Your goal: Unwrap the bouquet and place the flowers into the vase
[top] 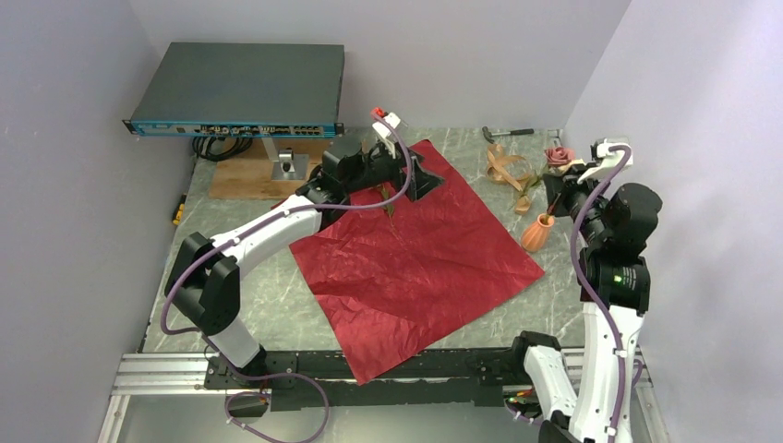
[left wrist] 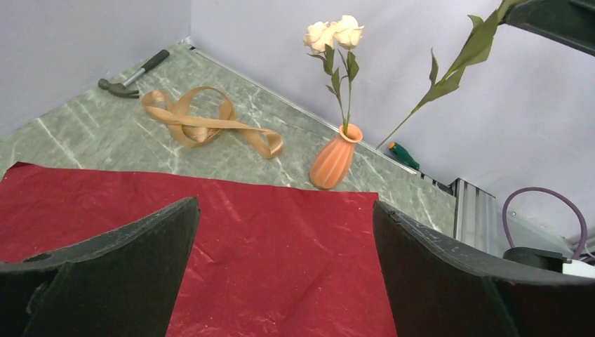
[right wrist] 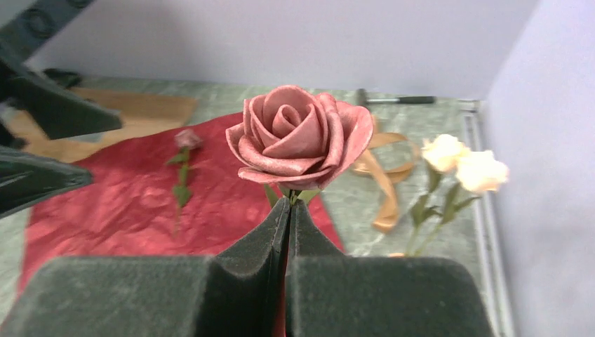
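Two cream roses (left wrist: 333,31) already stand in the orange vase (left wrist: 335,158), which sits on the bench (top: 277,295) just off the right corner of the wrapping paper (top: 415,268). The unwrapping looks finished: the dark red sheet lies spread flat and crinkled across the middle of the bench, and the tan ribbon (left wrist: 203,123) lies loose in loops at the far right, near a hammer (left wrist: 133,70).

The right claw (right wrist: 289,210) is pressed together on the stem of a pink rose (right wrist: 298,137), pinching it just under the bloom and holding it above and beyond the vase. That one seems next to go in. One more small rose (right wrist: 186,140) lies on the far part of the paper, close to the left claw (left wrist: 283,210), which hangs over the sheet's far corner with its jaws spread wide and nothing between them. So I judge two flowers placed, one in hand and one left to pick up.

No writing can be read; the dark rack unit (top: 240,88) at the far left shows a row of ports, its markings too small to make out
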`<action>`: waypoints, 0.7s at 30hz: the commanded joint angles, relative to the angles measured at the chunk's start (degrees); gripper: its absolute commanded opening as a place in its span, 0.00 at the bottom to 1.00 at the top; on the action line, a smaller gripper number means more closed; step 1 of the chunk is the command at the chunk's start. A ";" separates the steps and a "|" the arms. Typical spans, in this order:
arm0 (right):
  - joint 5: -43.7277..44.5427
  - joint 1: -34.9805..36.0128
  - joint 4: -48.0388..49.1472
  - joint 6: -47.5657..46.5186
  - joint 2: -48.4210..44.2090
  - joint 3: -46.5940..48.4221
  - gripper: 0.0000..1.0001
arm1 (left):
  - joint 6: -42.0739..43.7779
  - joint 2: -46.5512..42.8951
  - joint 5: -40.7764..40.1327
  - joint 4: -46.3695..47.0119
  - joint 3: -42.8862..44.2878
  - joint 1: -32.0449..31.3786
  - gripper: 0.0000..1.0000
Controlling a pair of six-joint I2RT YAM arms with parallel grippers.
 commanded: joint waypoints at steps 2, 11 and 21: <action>11.65 -1.16 2.11 -8.73 1.53 -0.61 0.00 | -0.40 -1.08 -2.13 -0.06 -0.43 -0.03 0.99; 12.36 -6.56 6.76 -12.22 6.34 -2.29 0.00 | 2.07 -3.39 -4.46 -1.47 -2.61 0.16 1.00; 8.58 -9.67 9.64 -12.93 9.14 -4.78 0.00 | 2.78 -4.00 -5.35 -1.94 -3.84 0.46 0.99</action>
